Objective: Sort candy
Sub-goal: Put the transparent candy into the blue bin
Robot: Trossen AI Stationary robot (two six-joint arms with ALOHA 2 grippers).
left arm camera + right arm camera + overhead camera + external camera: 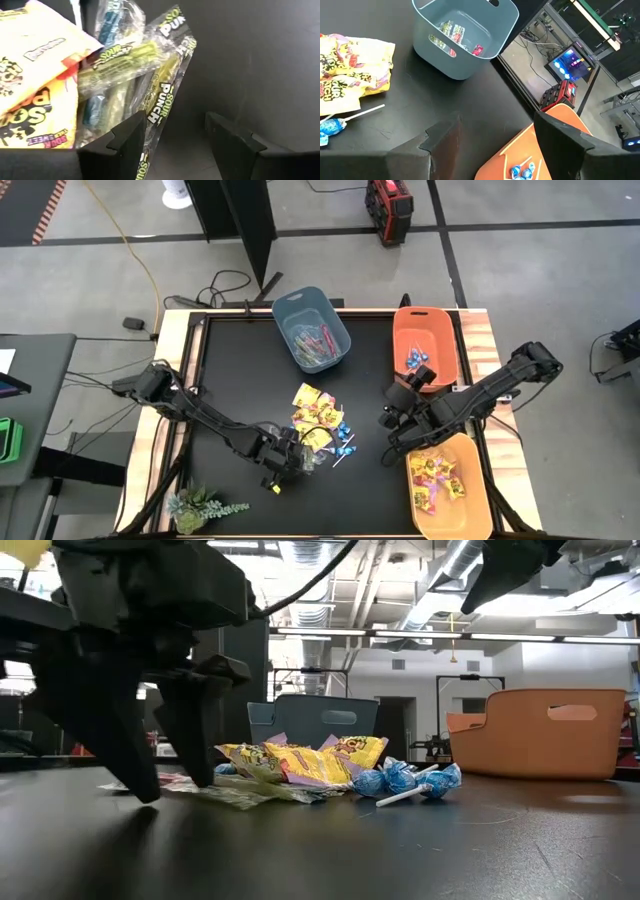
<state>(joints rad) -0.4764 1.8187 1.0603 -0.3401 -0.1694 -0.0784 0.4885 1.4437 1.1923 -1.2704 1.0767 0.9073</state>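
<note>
The left gripper (289, 467) sits at the near left edge of the candy (320, 423) piled mid-table, fingers spread and holding nothing, clear-wrapped sticks (131, 75) just beside one finger. To the right, the right gripper (392, 420) hovers, jaws wide and empty.

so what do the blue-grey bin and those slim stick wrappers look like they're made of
Blue-grey bin: likely moulded plastic, matte and opaque, with smooth rounded walls and a cut-out handle. Slim stick wrappers: thin clear film, glossy, since it crinkles, catches highlights and shows the candy inside.

overhead, table-level, two close wrist views
</note>
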